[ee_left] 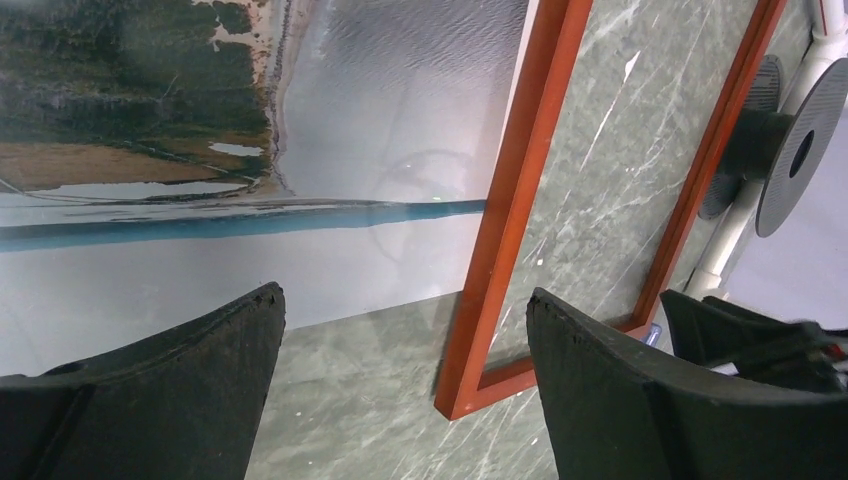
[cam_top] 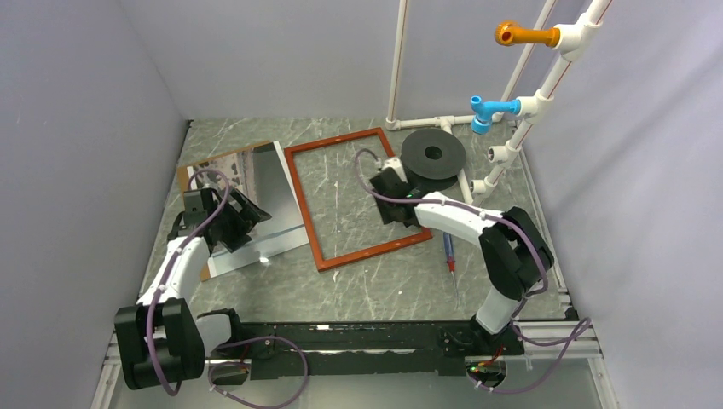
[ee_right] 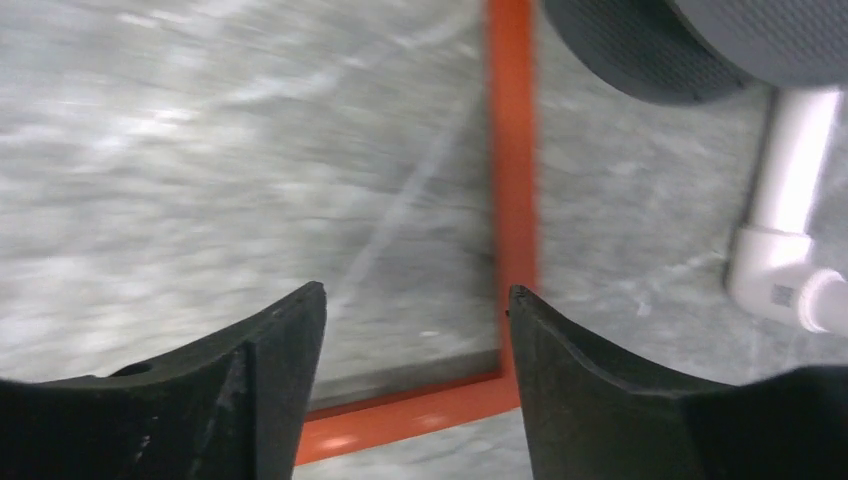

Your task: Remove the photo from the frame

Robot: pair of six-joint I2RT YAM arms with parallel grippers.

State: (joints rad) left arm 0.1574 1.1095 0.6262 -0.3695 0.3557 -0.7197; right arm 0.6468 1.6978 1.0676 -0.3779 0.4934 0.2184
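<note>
Photo [cam_top: 277,183] out, flat on table [cam_top: 384,281] left of bare frame [cam_top: 302,204]. Left end effector [ee_left: 403,295], right end effector [ee_right: 416,290]: jaws spread, nothing held. Looks done.

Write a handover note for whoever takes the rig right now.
Left gripper: open, hovers over the photo, holds nothing.
Right gripper: open over the right rail of the frame, grips nothing.
Photo: flat on the table, just left of the frame, outside it.
Frame: flat mid-table, empty; the table shows through.
Done: photo is out.
Left: probably only pulling both arms back.
</note>
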